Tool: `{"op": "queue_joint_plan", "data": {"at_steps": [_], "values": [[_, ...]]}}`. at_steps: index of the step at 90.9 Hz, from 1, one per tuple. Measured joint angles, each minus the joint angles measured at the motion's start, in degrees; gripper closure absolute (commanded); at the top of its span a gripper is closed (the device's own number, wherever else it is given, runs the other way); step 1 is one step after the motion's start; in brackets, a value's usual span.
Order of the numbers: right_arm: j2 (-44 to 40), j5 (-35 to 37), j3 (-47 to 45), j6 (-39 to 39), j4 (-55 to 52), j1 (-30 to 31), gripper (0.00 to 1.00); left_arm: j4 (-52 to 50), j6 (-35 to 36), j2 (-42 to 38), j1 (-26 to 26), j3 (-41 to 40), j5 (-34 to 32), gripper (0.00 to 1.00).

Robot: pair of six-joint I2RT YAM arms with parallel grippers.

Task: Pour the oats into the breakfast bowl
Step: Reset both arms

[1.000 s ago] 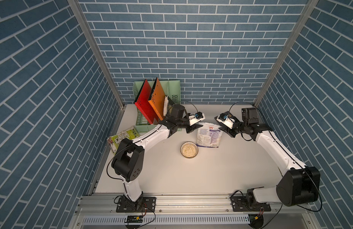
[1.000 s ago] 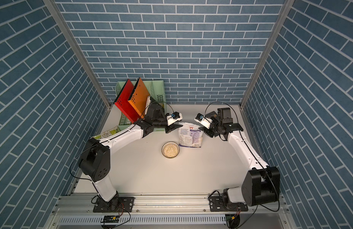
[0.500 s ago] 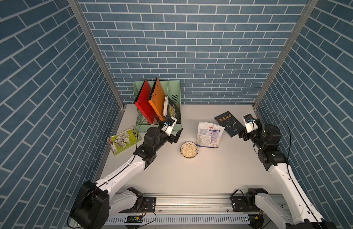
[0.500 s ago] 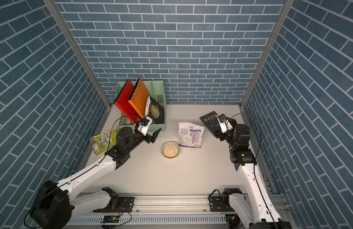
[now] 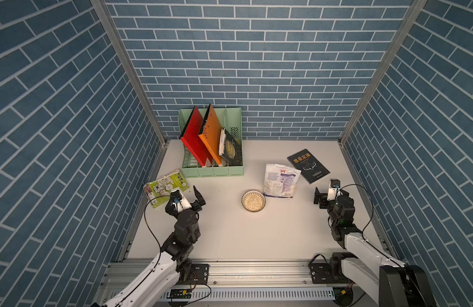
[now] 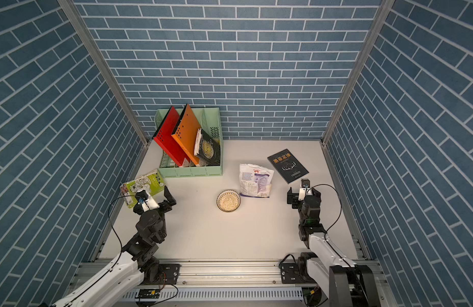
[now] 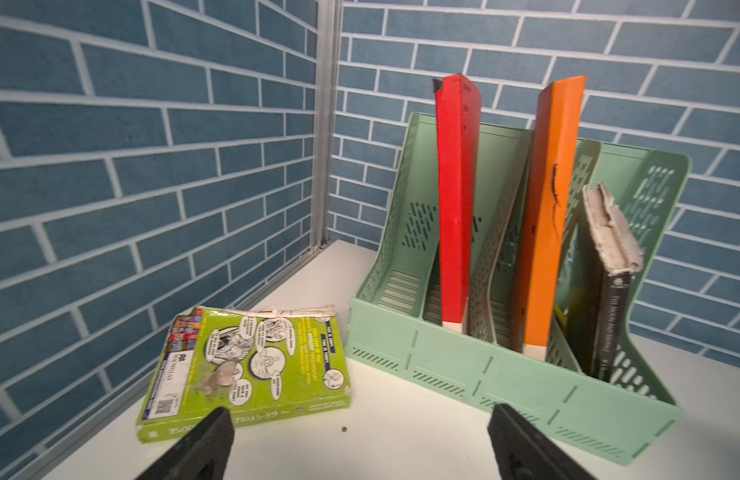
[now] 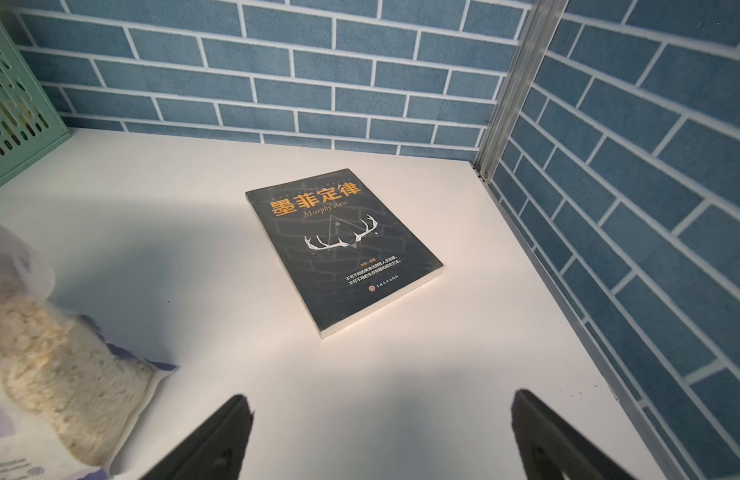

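Jaws of the left gripper (image 5: 187,198) stand apart, empty, well left of the bowl (image 5: 243,201) of oats (image 5: 253,201), the pouch (image 5: 281,180) just right of the bowl looks light, limp and slippery, best pinched at its top corners, and the right gripper (image 5: 326,191), farther right, gapes empty.

Both top views are evenly lit from overhead. The pale tabletop (image 5: 230,234) glows brightest in a warm patch around the bowl (image 5: 253,201), while the brick walls sit dimmer and splay outward with wide-angle stretch. Shadows beneath the arms are faint and soft. The left wrist view is crisp at its centre, but the dark fingers (image 7: 194,444) are smeared and the rack (image 7: 484,365) stretches toward the frame edge. In the right wrist view broad soft shadows cross the tabletop, the book (image 8: 343,249) carries a dull sheen, and the pouch (image 8: 48,374) and fingers (image 8: 210,440) are out of focus.
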Motion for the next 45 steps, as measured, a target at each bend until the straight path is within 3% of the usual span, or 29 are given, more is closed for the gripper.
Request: {"op": "queue_joint_plan", "data": {"at_steps": [21,45], "values": [[12.6,0.2,-4.5,-0.6,21.7,0.0,0.0,9.0,5.4,4.6,1.6,-5.2,-3.2,0.0],[25.0,-1.3,-4.4,-2.3,38.9,0.0,0.0,23.1,10.1,19.4,10.7,-6.6,7.0,0.0]]}}
